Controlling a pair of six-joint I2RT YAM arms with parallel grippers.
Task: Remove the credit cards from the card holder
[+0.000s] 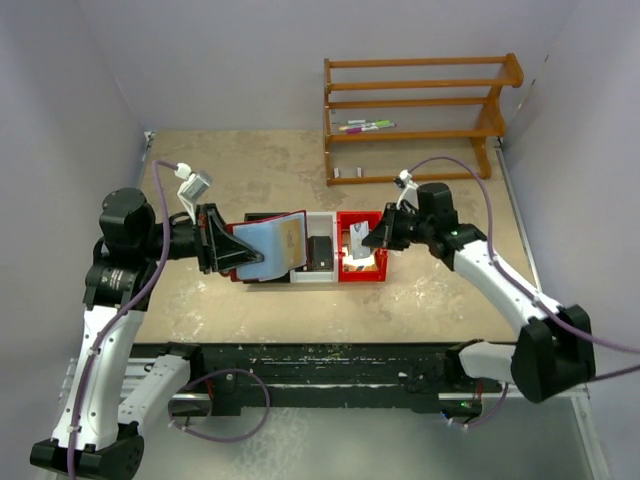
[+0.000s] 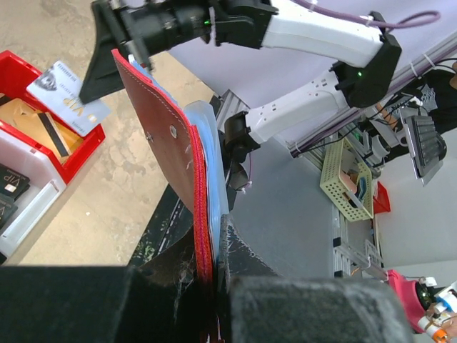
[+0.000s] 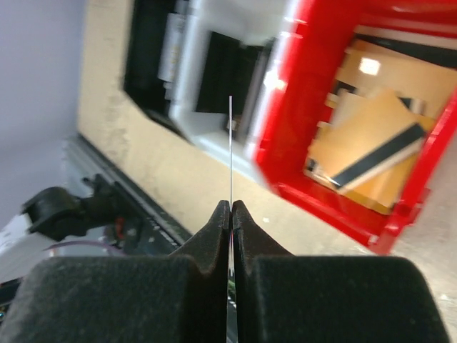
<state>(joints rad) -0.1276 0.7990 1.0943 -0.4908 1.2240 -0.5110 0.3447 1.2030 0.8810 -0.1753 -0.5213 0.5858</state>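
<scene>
Gripping maroon card holder (image 1: 268, 250) at its lower edge, left gripper (image 2: 214, 286) nearly closed on it, holding it open and raised over worktop (image 1: 250, 170) middle, left of white bin (image 1: 318, 276). Right gripper (image 3: 230, 214) clamped tight on grey credit card (image 2: 68, 96), above red bin (image 3: 300, 107). Tan cards (image 3: 371, 157) lie inside bin.
</scene>
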